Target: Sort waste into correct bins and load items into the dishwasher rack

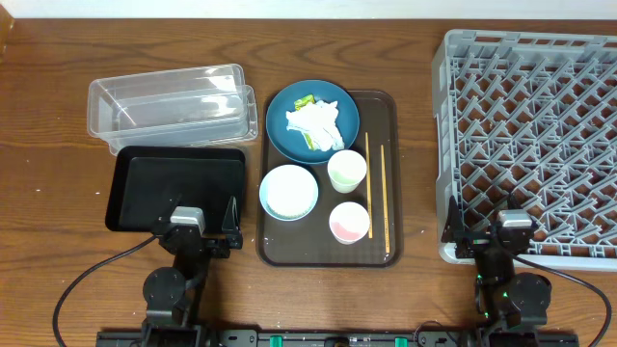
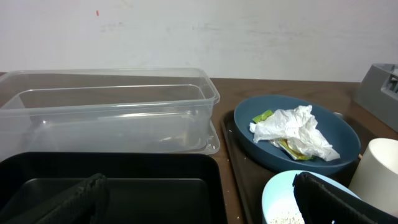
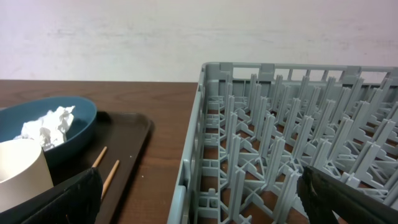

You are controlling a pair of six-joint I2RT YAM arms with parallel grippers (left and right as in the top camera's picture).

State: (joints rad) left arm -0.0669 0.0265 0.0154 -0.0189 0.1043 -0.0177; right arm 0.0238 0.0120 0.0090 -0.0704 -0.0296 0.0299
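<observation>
left claw (image 1: 204, 217): spread, empty
right claw (image 1: 479, 222): spread, empty, beside rack (image 1: 525, 39)
tissue (image 1: 316, 123): on plate (image 1: 281, 116), well ahead and right of left claw; left arm nearer

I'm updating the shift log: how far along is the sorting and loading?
Done: nothing; the clear tub, black tray and dishwasher rack are all empty. In hand: nothing; left gripper and right gripper are open. Remaining: tissue and wrapper on the blue plate, grains in the bowl, plus green cup, pink cup and chopsticks on the brown tray.
</observation>
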